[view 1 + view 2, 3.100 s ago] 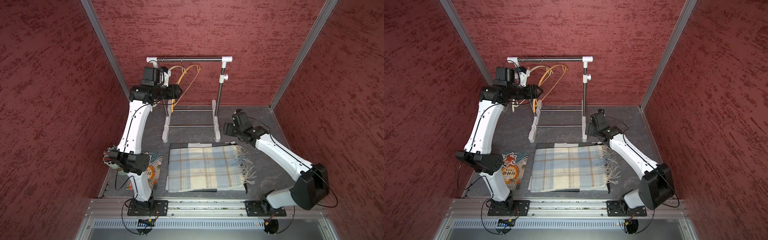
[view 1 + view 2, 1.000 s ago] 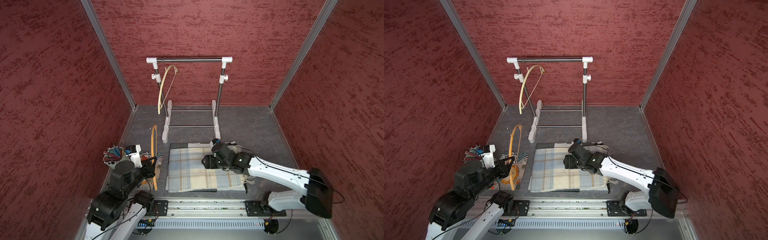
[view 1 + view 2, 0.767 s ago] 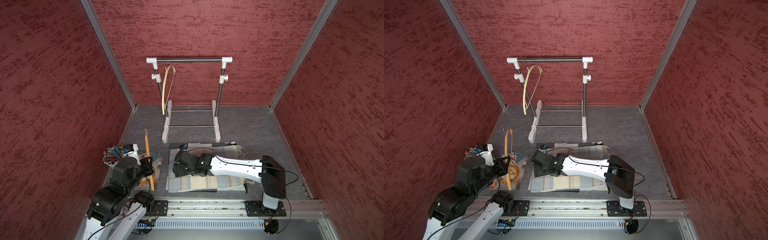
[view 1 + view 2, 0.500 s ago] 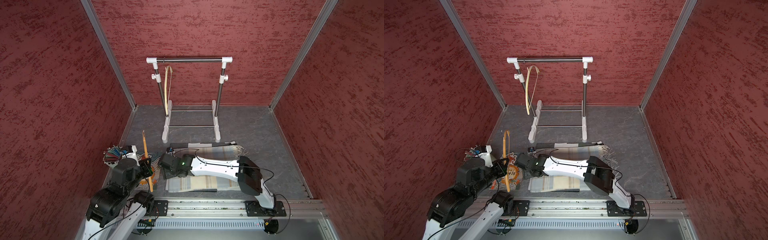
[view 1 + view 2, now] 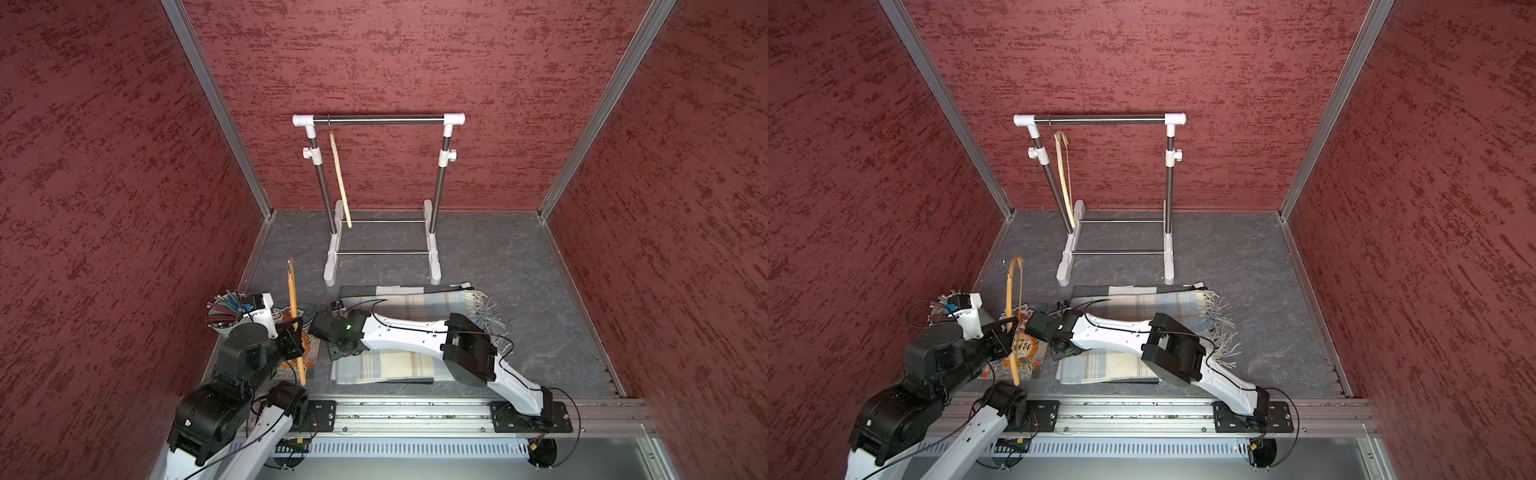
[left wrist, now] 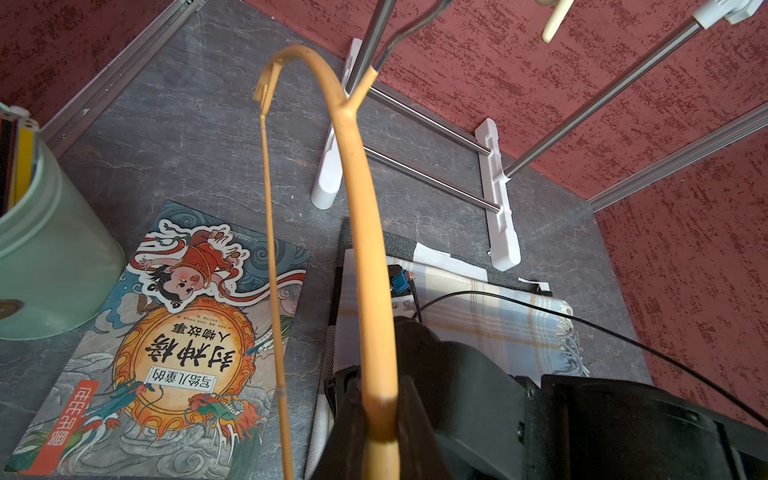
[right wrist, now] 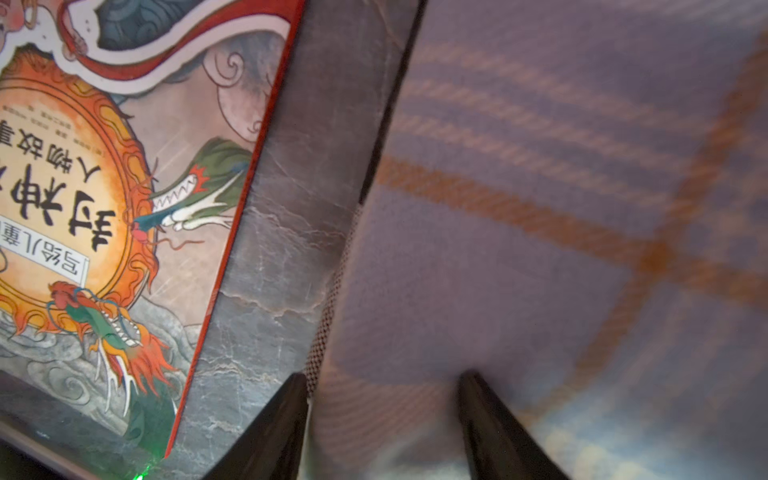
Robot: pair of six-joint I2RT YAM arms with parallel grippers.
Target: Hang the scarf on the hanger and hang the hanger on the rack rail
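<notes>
The orange-brown wooden hanger [image 5: 292, 299] [image 5: 1020, 282] [image 6: 365, 249] stands upright over the front left of the floor, with my left gripper [image 5: 296, 332] [image 5: 1011, 328] [image 6: 380, 399] shut on its arm. The plaid scarf [image 5: 399, 365] [image 5: 1113, 365] [image 6: 478, 307] [image 7: 540, 208] lies folded flat on the floor. My right gripper [image 5: 337, 353] [image 5: 1059, 353] [image 7: 382, 382] is low at the scarf's left edge. Its jaws stand apart, one finger outside the edge and one on the cloth, with raised fabric between them.
A white and steel rack [image 5: 382, 121] [image 5: 1100, 121] stands at the back with a pale hanger [image 5: 340, 178] [image 5: 1064, 174] on its bar. A picture book [image 5: 1027, 353] [image 6: 187, 332] [image 7: 104, 166] lies left of the scarf. A green cup of pens [image 5: 224, 311] [image 6: 41, 249] stands beside it.
My right arm has swept left across the scarf to its left edge, and its jaws have narrowed. The left gripper has taken the hanger off the rack and brought it down to the front left.
</notes>
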